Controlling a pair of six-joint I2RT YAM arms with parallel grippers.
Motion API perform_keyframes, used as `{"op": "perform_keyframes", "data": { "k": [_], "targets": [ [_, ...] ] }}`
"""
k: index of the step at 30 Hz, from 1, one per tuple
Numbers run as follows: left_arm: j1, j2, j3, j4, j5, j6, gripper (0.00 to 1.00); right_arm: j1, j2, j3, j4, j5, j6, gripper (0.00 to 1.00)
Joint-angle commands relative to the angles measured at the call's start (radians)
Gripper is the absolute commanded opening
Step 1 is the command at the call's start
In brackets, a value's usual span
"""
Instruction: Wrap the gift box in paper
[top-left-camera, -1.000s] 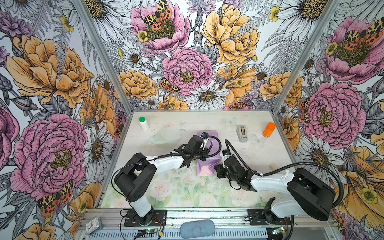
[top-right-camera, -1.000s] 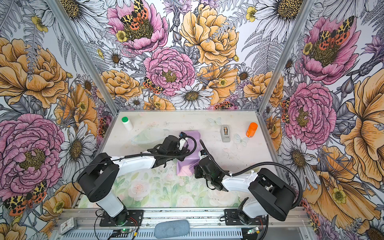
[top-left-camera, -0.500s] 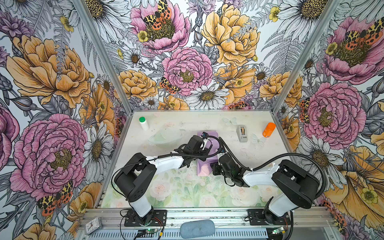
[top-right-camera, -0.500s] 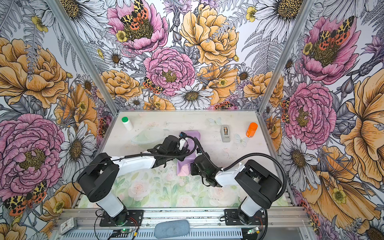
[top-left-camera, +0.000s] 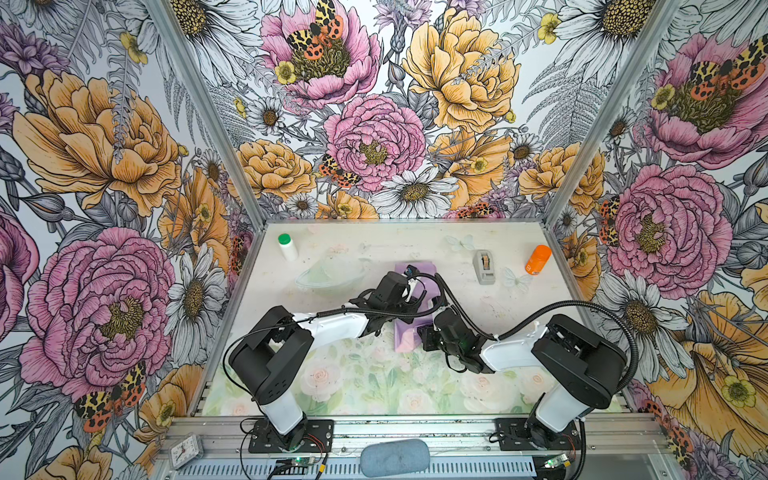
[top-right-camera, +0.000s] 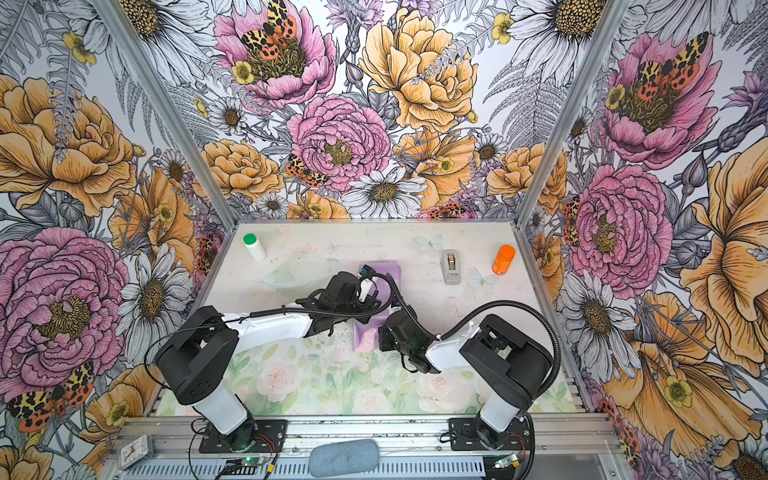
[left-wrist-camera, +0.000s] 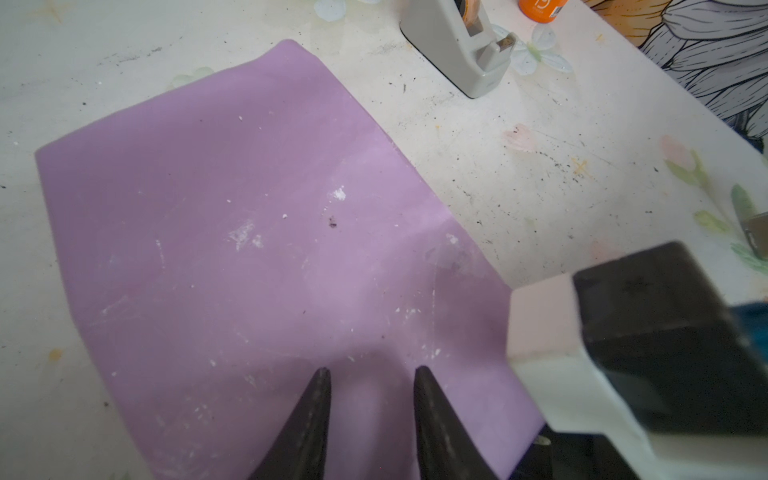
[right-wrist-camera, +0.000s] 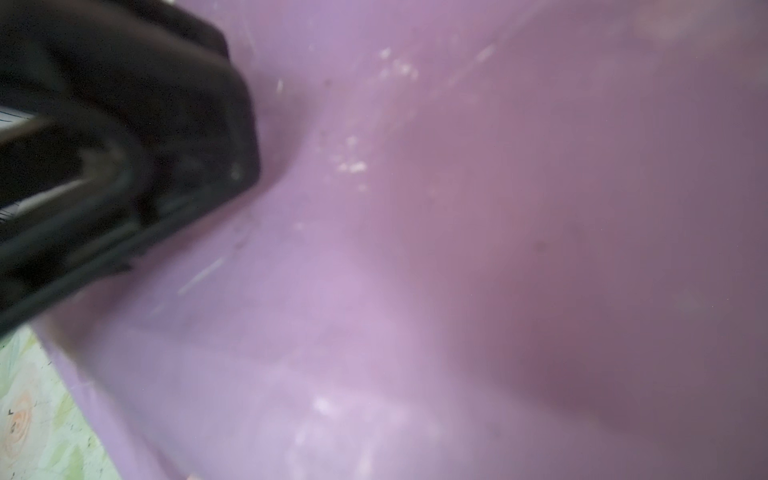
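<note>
Right tool (top-left-camera: 424, 336): I am bringing it in beside paper (left-wrist-camera: 249, 208), gap unreadable; left tool (left-wrist-camera: 372, 374), narrowly parted, pinning it for folding.

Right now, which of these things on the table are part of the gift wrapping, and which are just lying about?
In use: thin lilac-pink paper sheet; small grey tape dispenser, probably; gift box, not in sight.
Lying about: white bottle with green cap; orange bottle.
</note>
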Motion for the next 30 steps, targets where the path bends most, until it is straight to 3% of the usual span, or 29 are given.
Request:
{"op": "perform_keyframes", "data": {
  "k": [1, 9, 15, 21, 25, 30],
  "targets": [
    [-0.008, 0.014, -0.013, -0.027, 0.032, -0.01, 0.35, 0.014, -0.025, -0.065, -0.039, -0.014, 0.007, 0.23],
    [-0.008, 0.013, -0.021, -0.014, 0.037, -0.022, 0.35, 0.017, -0.132, -0.135, -0.1, -0.061, 0.004, 0.28],
    [-0.013, -0.022, -0.017, -0.006, 0.052, -0.019, 0.38, -0.004, -0.382, -0.133, -0.263, -0.032, -0.035, 0.35],
    [-0.04, -0.13, -0.019, 0.015, 0.02, 0.065, 0.61, -0.209, -0.634, -0.107, -0.443, -0.125, -0.07, 0.42],
    [-0.066, -0.205, -0.04, 0.016, -0.022, 0.198, 0.71, -0.341, -0.649, -0.071, -0.491, -0.263, -0.08, 0.46],
    [-0.045, -0.289, -0.073, -0.051, -0.119, 0.128, 0.73, -0.376, -0.519, 0.037, -0.559, -0.325, -0.137, 0.49]
  ]
}}
